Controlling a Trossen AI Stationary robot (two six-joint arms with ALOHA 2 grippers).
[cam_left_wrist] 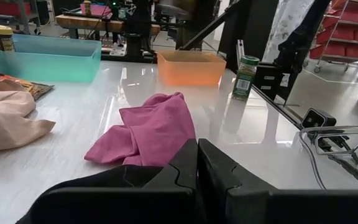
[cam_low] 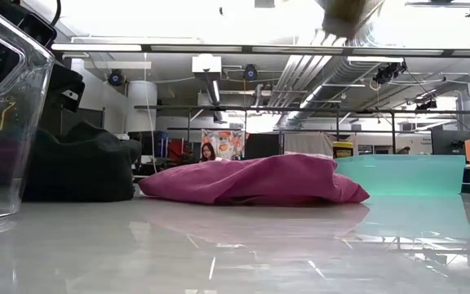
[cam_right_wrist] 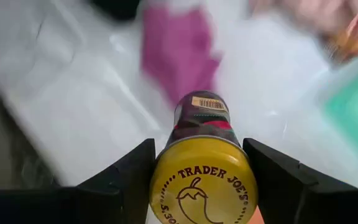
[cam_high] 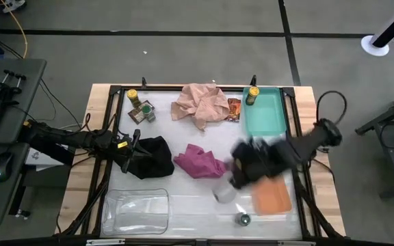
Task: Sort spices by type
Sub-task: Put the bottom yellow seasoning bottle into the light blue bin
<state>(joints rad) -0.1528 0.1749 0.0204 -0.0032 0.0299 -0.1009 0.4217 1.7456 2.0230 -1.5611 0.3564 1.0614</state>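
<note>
My right gripper (cam_right_wrist: 201,186) hovers between the magenta cloth (cam_high: 200,162) and the orange tray (cam_high: 272,197), shut on a yellow-lidded spice jar (cam_right_wrist: 202,149). Another yellow-lidded jar (cam_high: 252,94) stands in the teal tray (cam_high: 269,119). At the far left, a yellow-lidded jar (cam_high: 133,96) and a green-lidded jar are on the table. One green-lidded jar (cam_high: 243,219) stands near the near edge, also in the left wrist view (cam_left_wrist: 246,76). A foil packet (cam_high: 234,109) lies beside the teal tray. My left gripper (cam_left_wrist: 197,171) is shut at the black cloth (cam_high: 152,156). My right gripper pinches the jar at its yellow lid (cam_right_wrist: 166,177), one finger (cam_right_wrist: 126,177) on each side of the lid. The jar's body points away past the fingertips, along the fingers. The jar is lifted clear of the table. My left gripper sits at the black cloth's edge (cam_left_wrist: 117,186); I cannot tell whether it touches it.
A pink cloth (cam_high: 200,102) lies at the far edge. The clear tray (cam_high: 139,212) sits at the near left corner. A dark frame (cam_high: 183,87) runs around the table top. Bare table shows between the clear tray and the orange tray.
</note>
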